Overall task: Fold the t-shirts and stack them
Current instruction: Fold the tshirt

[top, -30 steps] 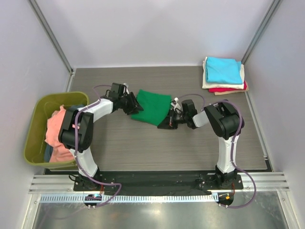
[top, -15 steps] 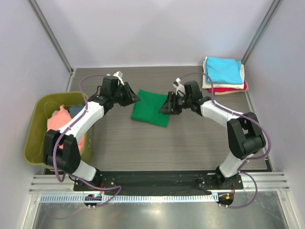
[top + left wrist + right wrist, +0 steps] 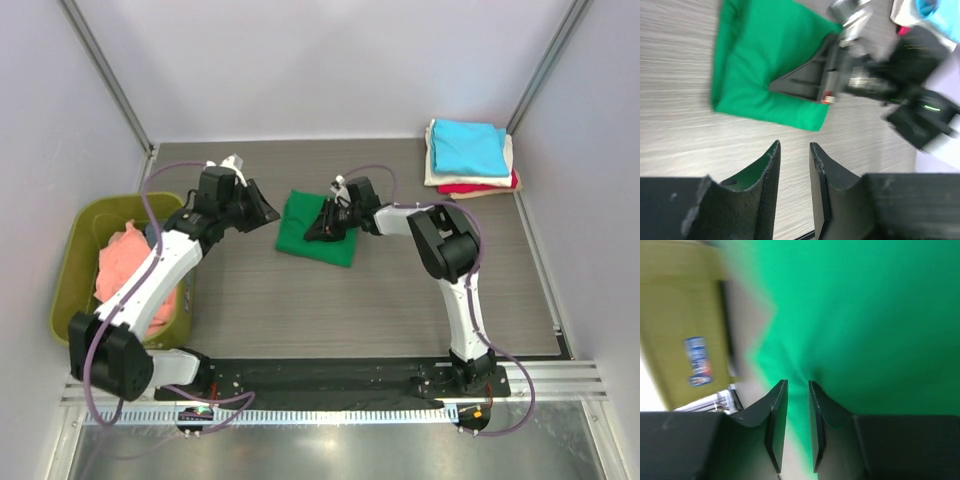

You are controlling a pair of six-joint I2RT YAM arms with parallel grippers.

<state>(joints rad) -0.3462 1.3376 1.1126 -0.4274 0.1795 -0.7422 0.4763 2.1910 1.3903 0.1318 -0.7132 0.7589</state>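
Left gripper (image 3: 268, 212) has left the green t-shirt (image 3: 300, 231); both jaws nearly closed, empty.

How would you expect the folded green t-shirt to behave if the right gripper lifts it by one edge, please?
The green t-shirt is soft cloth lying flat in loose layers, so it would probably droop and partly unfold rather than stay square. It looks thin, so likely light. The wood-grain table looks smooth, so a push from the right gripper may slide or bunch it.

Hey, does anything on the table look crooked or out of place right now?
The folded green shirt lies askew, its edges angled to the table, and the right end effector rests on it. The stack at the far right looks tidy.
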